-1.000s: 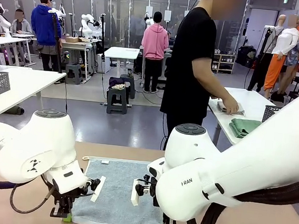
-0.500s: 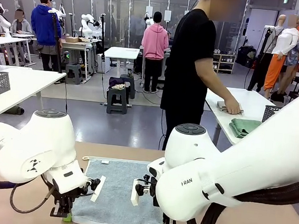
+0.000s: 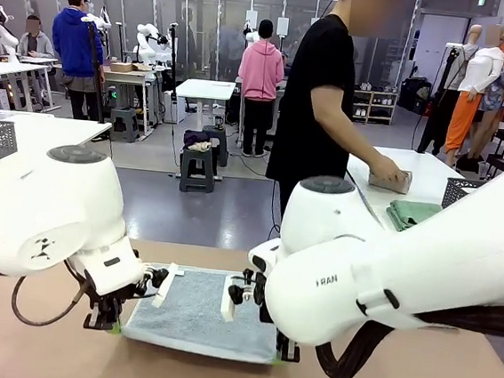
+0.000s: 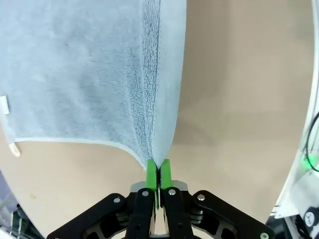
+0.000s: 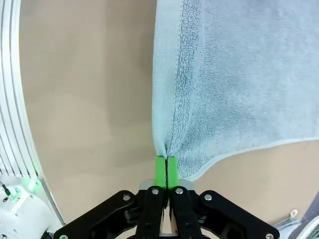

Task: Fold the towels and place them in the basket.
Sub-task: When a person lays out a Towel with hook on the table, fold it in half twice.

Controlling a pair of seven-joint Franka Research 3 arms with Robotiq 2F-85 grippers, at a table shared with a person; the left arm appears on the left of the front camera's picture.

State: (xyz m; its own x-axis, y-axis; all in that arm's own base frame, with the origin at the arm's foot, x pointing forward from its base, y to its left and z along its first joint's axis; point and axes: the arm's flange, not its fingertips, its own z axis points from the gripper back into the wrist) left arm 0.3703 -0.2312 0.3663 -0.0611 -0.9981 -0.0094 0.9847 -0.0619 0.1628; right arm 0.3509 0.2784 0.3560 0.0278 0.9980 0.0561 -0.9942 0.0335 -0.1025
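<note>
A light blue-grey towel [image 3: 200,314] is held spread with its near edge lifted off the tan bench [image 3: 31,346] at the lower middle of the front view. Its two near corners are each pinched.

The left gripper [image 3: 103,321] has its green-padded fingers [image 4: 151,172] pressed together on the lower left corner. The right gripper [image 3: 286,354] clamps the lower right corner the same way. In both wrist views the cloth puckers into a ridge running up from the pads. A small white loop [image 4: 11,147] shows at the left edge of the left wrist view.

The bulky white right arm [image 3: 403,284] fills the lower right of the front view. It covers that side of the bench and the towel's right edge. The left arm [image 3: 44,214] blocks the lower left likewise.

Behind them, right of centre, a person in black [image 3: 320,88] stands at a white bench [image 3: 432,175], one hand [image 3: 387,173] on a folded towel [image 3: 394,180]. Green folded cloths [image 3: 413,213] lie just below it. A dark mesh basket [image 3: 455,189] at the right is half cut off by the right arm.
</note>
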